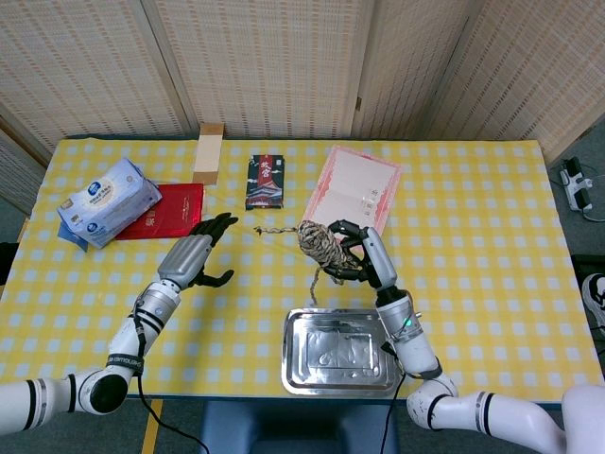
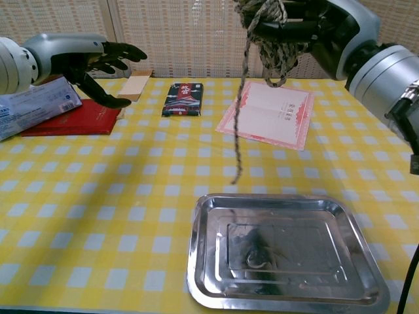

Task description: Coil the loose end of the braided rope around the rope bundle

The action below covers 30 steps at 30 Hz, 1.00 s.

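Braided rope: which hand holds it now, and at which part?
The right hand grips the coiled bundle of the brown braided rope; its loose end hangs free. The left hand holds nothing.

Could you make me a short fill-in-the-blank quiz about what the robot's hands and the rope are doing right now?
1. The rope bundle is held by the robot's ____ hand.
2. The left hand is open and holds ____.
3. The loose end hangs down toward the metal ____.
4. Under the tissue pack lies a booklet coloured ____.

Missing words: right; nothing; tray; red

braided rope bundle (image 2: 275,39) aloft, loose end (image 2: 240,124) dangling straight down
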Available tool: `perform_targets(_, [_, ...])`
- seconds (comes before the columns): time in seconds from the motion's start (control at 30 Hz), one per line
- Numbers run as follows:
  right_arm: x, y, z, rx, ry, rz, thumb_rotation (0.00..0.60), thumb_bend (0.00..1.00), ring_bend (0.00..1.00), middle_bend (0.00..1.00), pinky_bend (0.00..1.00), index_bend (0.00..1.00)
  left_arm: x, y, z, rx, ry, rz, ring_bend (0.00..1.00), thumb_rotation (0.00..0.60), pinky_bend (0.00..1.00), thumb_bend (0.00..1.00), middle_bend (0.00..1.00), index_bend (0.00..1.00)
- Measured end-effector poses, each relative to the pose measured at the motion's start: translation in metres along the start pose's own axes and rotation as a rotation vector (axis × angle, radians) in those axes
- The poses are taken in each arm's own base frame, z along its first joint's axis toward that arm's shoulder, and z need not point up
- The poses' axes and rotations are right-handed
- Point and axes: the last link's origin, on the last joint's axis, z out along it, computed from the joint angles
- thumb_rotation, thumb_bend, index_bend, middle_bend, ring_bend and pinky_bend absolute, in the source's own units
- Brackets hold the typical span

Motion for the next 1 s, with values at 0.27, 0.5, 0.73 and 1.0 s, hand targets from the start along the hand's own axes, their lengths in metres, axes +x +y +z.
perform_targets(0.27, [0.033, 0.0, 0.0, -0.035, -0.038, -0.218, 0.6, 0.6, 1.0, 0.87, 0.85, 0.97, 0.012, -0.023, -0.015, 0.028, 0.051, 0.031, 0.0, 0.6, 0.0, 0.36, 0.0, 0.0])
perform_targets(0.5, [0.053, -0.002, -0.007, -0.072, -0.071, -0.313, 0.6, 0.6, 1.0, 0.87, 0.85, 0.97, 0.027, -0.054, -0.037, 0.071, 0.131, 0.074, 0.0, 0.6, 0.0, 0.36, 0.0, 0.03])
perform_targets(0.73, [0.067, -0.007, -0.015, -0.091, -0.061, -0.324, 0.6, 0.6, 1.0, 0.87, 0.85, 0.97, 0.034, -0.085, -0.059, 0.13, 0.26, 0.109, 0.0, 0.6, 0.0, 0.36, 0.0, 0.14])
perform_targets(1.0, [0.074, -0.014, -0.019, -0.101, -0.074, -0.342, 0.6, 0.6, 1.0, 0.87, 0.85, 0.97, 0.017, -0.134, -0.121, 0.204, 0.393, 0.264, 0.0, 0.6, 0.0, 0.36, 0.0, 0.16])
